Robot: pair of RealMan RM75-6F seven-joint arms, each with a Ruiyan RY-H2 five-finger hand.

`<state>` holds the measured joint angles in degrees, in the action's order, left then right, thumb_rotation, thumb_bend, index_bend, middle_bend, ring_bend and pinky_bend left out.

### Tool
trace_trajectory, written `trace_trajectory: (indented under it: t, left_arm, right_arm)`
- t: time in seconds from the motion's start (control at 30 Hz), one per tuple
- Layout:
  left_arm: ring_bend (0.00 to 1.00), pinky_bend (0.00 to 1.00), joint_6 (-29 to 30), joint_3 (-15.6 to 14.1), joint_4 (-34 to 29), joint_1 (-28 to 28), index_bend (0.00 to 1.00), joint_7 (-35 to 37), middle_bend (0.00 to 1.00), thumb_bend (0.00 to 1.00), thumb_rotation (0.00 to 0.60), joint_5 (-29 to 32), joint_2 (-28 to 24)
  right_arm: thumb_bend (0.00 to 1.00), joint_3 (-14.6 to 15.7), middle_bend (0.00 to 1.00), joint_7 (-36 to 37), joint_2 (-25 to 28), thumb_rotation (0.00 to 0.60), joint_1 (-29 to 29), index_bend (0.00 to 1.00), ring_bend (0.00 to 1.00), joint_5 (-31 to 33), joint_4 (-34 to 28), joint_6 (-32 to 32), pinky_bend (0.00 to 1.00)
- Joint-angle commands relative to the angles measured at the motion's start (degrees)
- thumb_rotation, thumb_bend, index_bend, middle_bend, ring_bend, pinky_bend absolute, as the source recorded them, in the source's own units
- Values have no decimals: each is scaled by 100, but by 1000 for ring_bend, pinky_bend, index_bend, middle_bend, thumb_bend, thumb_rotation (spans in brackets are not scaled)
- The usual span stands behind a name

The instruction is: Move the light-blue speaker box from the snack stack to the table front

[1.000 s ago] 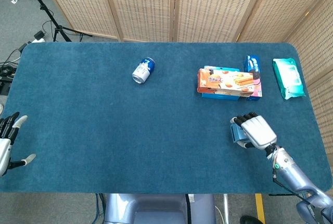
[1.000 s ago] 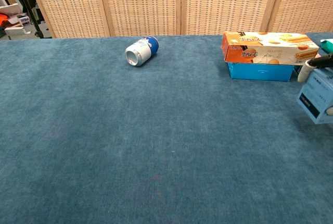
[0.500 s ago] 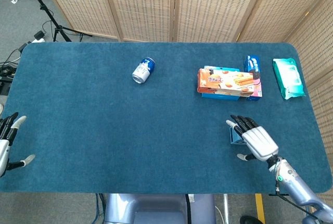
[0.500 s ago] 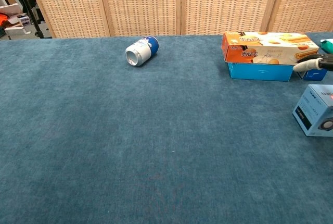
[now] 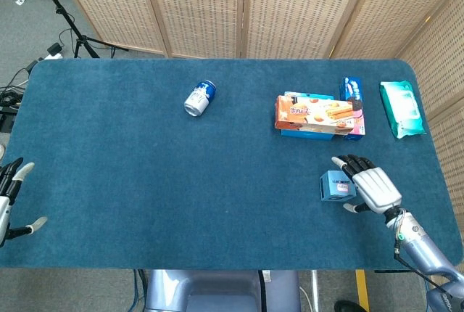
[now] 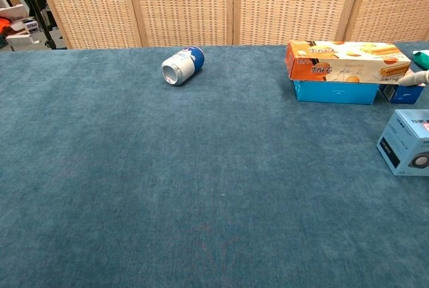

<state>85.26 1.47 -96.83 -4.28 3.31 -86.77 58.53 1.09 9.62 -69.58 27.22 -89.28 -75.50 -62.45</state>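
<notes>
The light-blue speaker box (image 5: 333, 186) (image 6: 406, 142) stands on the table near its front right, apart from the snack stack. My right hand (image 5: 371, 188) hovers just right of the box with its fingers spread and nothing in them; in the chest view only a fingertip (image 6: 413, 79) shows at the right edge. The snack stack, an orange biscuit box (image 5: 313, 112) (image 6: 346, 59) lying on a blue box (image 6: 335, 92), sits behind it. My left hand (image 5: 9, 199) is open at the table's front left edge.
A blue and white can (image 5: 200, 98) (image 6: 181, 65) lies on its side at mid-back. A dark-blue cookie pack (image 5: 351, 91) and a teal wipes pack (image 5: 401, 108) lie at the back right. Wicker screens stand behind the table (image 5: 145, 174).
My right hand set the speaker box down, let go and opened. It then drew off to the right, uncovering the box. The left hand barely moved.
</notes>
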Motion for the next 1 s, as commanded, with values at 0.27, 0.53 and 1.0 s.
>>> trace_trajectory:
  t: [0.27,0.53,1.0]
  left_arm:
    - [0,0,-45,23,2,-16,0,-109,0,0,600,79,45]
    - [0,0,-41,24,3,-12,0,-82,0,0,600,80,33]
    - [0,0,-25,7,-6,1,0,-75,0,0,600,46,20]
  right_arm:
    - [254,-67,409,381,-383,600,85,332,383,-54,468,-7,284]
    - [519,-40,488,420,-294,600,45,411,465,-218,323,-246,308]
    - [713,329,508,2361,2065,600,1266,429,476,-401,-2389,1988,309]
